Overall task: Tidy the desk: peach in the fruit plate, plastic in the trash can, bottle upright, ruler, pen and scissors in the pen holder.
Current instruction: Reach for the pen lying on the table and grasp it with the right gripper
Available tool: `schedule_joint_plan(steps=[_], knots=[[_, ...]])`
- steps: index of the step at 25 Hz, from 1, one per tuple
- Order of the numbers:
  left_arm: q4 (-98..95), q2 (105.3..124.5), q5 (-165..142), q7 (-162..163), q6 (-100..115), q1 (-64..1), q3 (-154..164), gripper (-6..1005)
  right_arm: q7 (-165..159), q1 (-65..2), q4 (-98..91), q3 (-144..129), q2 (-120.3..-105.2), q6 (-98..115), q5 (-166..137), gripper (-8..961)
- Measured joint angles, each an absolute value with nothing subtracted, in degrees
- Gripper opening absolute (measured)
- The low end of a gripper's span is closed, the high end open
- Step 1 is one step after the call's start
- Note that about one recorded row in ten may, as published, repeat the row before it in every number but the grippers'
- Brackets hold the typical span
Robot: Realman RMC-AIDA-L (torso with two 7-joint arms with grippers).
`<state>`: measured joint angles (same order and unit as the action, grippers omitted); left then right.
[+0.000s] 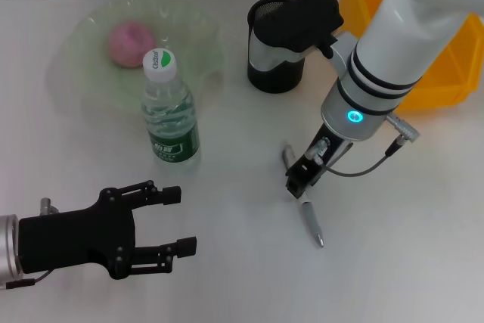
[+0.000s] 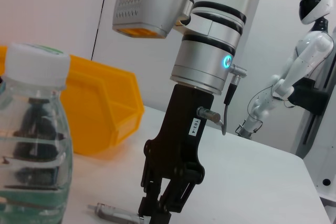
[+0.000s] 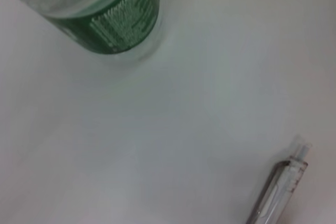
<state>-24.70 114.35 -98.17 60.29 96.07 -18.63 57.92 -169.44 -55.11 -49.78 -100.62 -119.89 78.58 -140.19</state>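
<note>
A clear pen (image 1: 311, 223) lies on the white desk right of centre. My right gripper (image 1: 297, 179) points down onto the pen's middle and is closing on it; the left wrist view shows the gripper (image 2: 157, 216) over the pen (image 2: 113, 214). The pen's end shows in the right wrist view (image 3: 278, 190). The water bottle (image 1: 170, 111) stands upright. The pink peach (image 1: 130, 43) lies in the green fruit plate (image 1: 204, 43). The black mesh pen holder (image 1: 272, 77) stands behind my right arm. My left gripper (image 1: 181, 219) is open and empty at the front left. No ruler, scissors or plastic shows.
An orange bin (image 1: 446, 66) stands at the back right, close behind my right arm. The bottle is between my two arms and fills the near side of the left wrist view (image 2: 31, 145).
</note>
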Motion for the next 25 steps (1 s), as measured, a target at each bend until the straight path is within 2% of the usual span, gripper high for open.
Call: schedule_joint_plan(steps=[2, 19, 25], knots=[[-24.7, 114.35, -98.2, 60.3, 96.1, -18.6, 57.9, 832, -169.4, -55.1, -49.7, -101.0, -119.89, 78.4, -139.7, 286], [-24.8, 114.35, -98.2, 60.3, 96.1, -18.6, 57.9, 832, -169.5, -55.7, -49.5, -101.2, -119.88, 78.2, -139.5, 261], [-24.8, 114.34, -98.2, 60.2, 96.0, -18.6, 57.9, 832, -169.5, -55.6, -49.5, -101.2, -119.88, 78.1, -139.5, 198]])
